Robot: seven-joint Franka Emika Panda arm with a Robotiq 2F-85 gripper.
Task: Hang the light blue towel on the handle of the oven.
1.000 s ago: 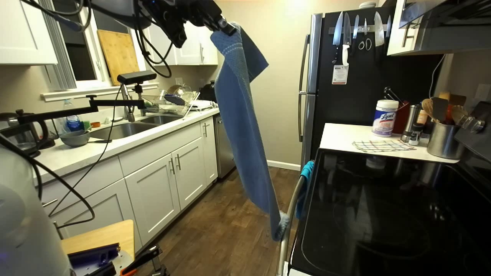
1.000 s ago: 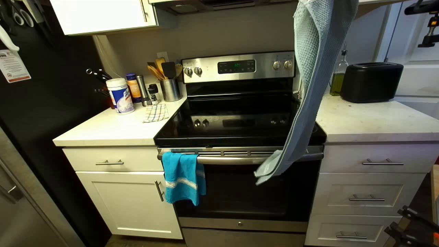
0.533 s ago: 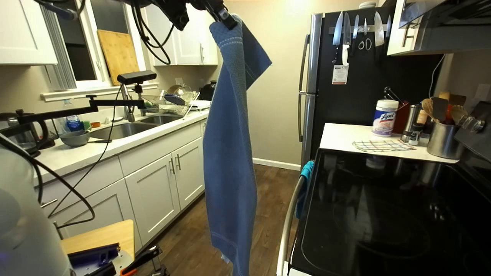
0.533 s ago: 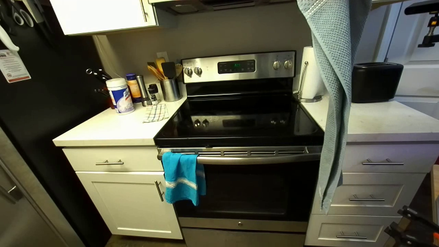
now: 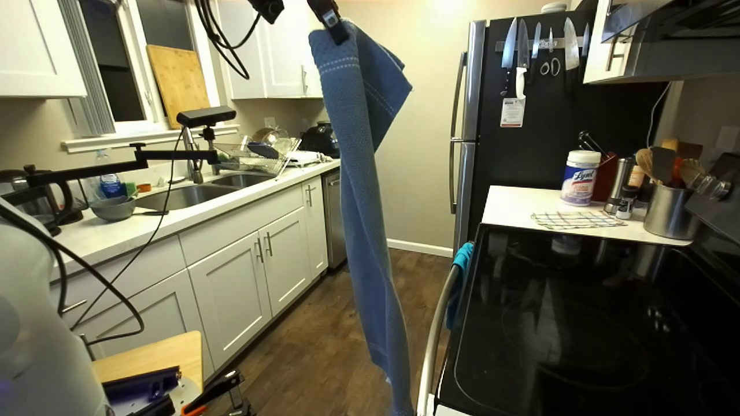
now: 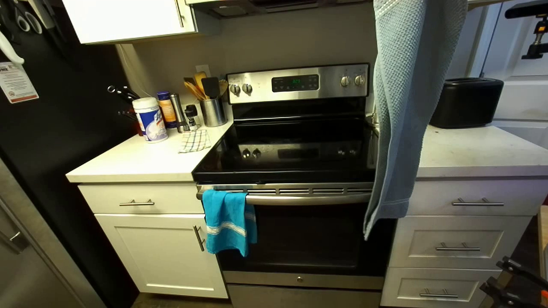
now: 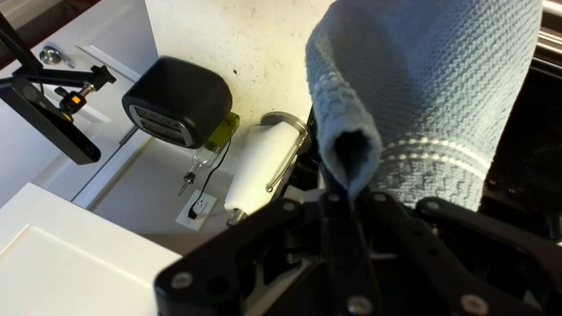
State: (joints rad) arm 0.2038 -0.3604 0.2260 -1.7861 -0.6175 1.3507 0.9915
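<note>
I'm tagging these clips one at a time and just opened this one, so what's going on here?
The robot's gripper has the light blue towel pinched near its top edge, with the rest hanging down. In an exterior view the towel hangs in front of one end of the oven handle, but it is not yet draped over it; whether they touch is hard to tell. A brighter blue towel with a white stripe hangs over the handle's far end.

This is a kitchen. An exterior view shows a sink (image 5: 184,198) at left, fridge (image 5: 546,147) upper right, stove (image 5: 549,329) lower right.
</note>
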